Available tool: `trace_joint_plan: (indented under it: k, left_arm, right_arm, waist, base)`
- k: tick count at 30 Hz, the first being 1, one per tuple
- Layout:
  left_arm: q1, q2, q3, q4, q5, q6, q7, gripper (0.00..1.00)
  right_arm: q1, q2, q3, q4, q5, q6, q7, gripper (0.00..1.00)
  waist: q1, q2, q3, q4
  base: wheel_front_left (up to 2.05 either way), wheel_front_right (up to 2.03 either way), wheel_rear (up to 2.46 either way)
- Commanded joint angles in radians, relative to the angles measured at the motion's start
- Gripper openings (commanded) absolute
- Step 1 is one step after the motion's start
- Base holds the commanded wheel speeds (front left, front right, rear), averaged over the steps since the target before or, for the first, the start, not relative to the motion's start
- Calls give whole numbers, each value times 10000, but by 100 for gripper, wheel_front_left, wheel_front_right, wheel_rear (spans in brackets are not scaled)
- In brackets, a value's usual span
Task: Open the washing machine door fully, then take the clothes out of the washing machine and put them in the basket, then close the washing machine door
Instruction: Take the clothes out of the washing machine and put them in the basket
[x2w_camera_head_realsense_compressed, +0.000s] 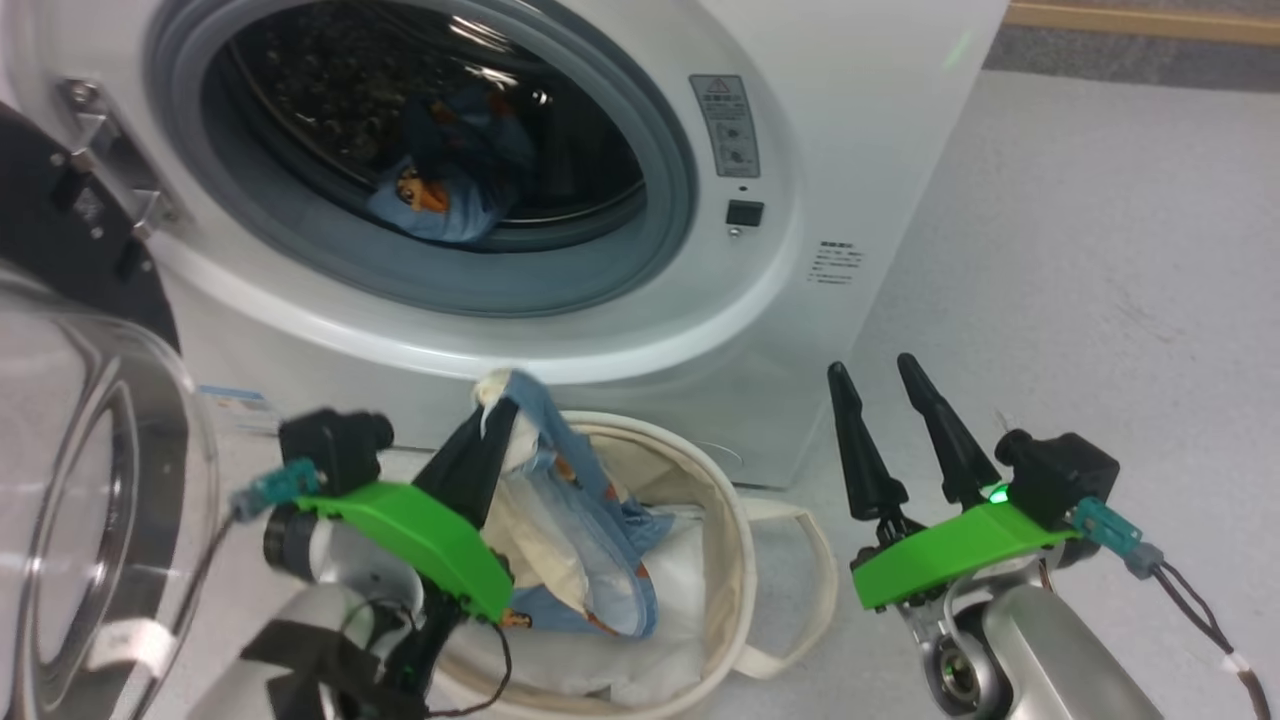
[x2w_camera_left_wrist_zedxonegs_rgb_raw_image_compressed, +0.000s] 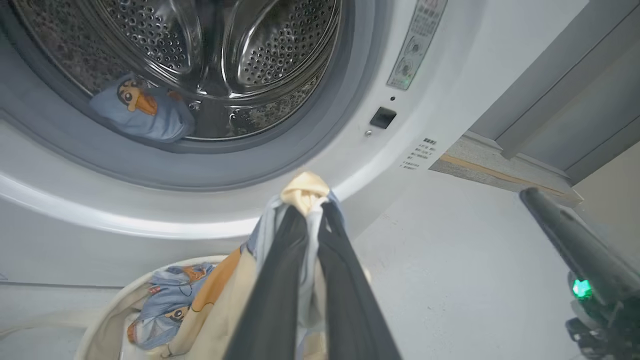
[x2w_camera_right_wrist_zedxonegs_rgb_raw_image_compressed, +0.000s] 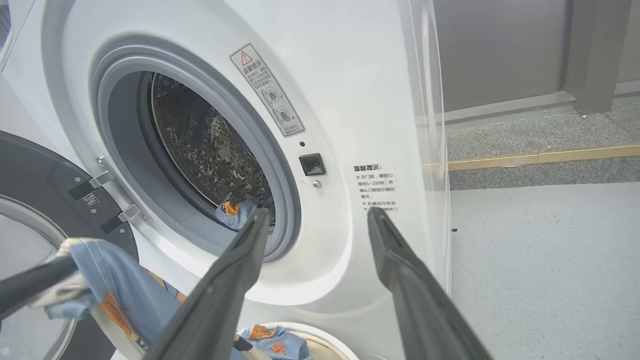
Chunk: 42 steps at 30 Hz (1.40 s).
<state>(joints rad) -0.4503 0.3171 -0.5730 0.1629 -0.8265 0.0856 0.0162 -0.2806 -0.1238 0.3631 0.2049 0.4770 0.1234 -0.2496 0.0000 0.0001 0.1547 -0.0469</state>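
**Head view.** The washing machine (x2w_camera_head_realsense_compressed: 850, 120), a white box with a grey rubber gasket (x2w_camera_head_realsense_compressed: 660, 240), stands at the far side of a speckled grey floor (x2w_camera_head_realsense_compressed: 1100, 250). Right of the opening is a grey warning label (x2w_camera_head_realsense_compressed: 725, 125) with a triangle; its writing is too small to read here, and the blue sticker (x2w_camera_head_realsense_compressed: 235, 405) is blurred. The washing machine door (x2w_camera_head_realsense_compressed: 100, 480) hangs open at the left, cut off by the frame edge, with a glossy black rim and a clear domed bowl. A blue printed garment (x2w_camera_head_realsense_compressed: 450, 190) lies in the steel drum (x2w_camera_head_realsense_compressed: 330, 90). The round cream canvas basket (x2w_camera_head_realsense_compressed: 735, 560) stands just in front of the machine, its near rim partly hidden by the left arm. The left tool (x2w_camera_head_realsense_compressed: 500, 415) pinches a blue and cream held garment (x2w_camera_head_realsense_compressed: 570, 500), whose lower folds lie inside the basket. The right tool (x2w_camera_head_realsense_compressed: 872, 365) is to the right of the basket.

**Left wrist view.** The left tool's fingers are closed narrowly on a cream and blue wad. The drum wall is perforated, and the garment inside it bears a cartoon face. More printed cloth lies in the basket. A green light (x2w_camera_left_wrist_zedxonegs_rgb_raw_image_compressed: 581, 288) glows on the right tool.

**Right wrist view.** The right tool's fingers are spread wide with nothing between them. The label heading reads "温馨提示". The same words head a printed notice (x2w_camera_right_wrist_zedxonegs_rgb_raw_image_compressed: 377, 187) right of the black latch socket (x2w_camera_right_wrist_zedxonegs_rgb_raw_image_compressed: 312, 164); its smaller lines are hard to make out.
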Motion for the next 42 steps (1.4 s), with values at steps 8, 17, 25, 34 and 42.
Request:
trace_joint_plan:
  k: [8, 17, 25, 34, 42]
  left_arm:
    - [-950, -679, -199, 4347, 752, -996, -1760, 0]
    - [-1933, -1475, -666, 8766, 1003, -1758, -2349, 0]
    - [-2571, -1841, -499, 10503, 836, -1931, -2662, 99]
    - [-2500, -1904, -474, 10729, 782, -2073, -2761, 100]
    - [-2007, -1495, 9, 8146, 1386, -2142, -2777, 100]
  right_arm:
    - [-512, -79, 181, -351, -95, 73, -122, 100]
    - [-760, -36, 107, -364, -125, 73, -122, 100]
    - [-947, 36, 51, -428, -183, 73, -122, 100]
    - [-895, 27, 193, -77, -52, 73, -122, 100]
    - [-748, -25, 327, 171, 47, 73, -122, 100]
  waist:
    - [0, -1, 554, -762]
    - [0, -1, 1356, -1616]
    - [0, -1, 1720, -1951]
    - [0, -1, 1345, -1502]
    - [0, -1, 725, -555]
  base:
    - [0, 0, 0]
    - [0, 0, 0]
    - [0, 0, 0]
    - [0, 0, 0]
    - [0, 0, 0]
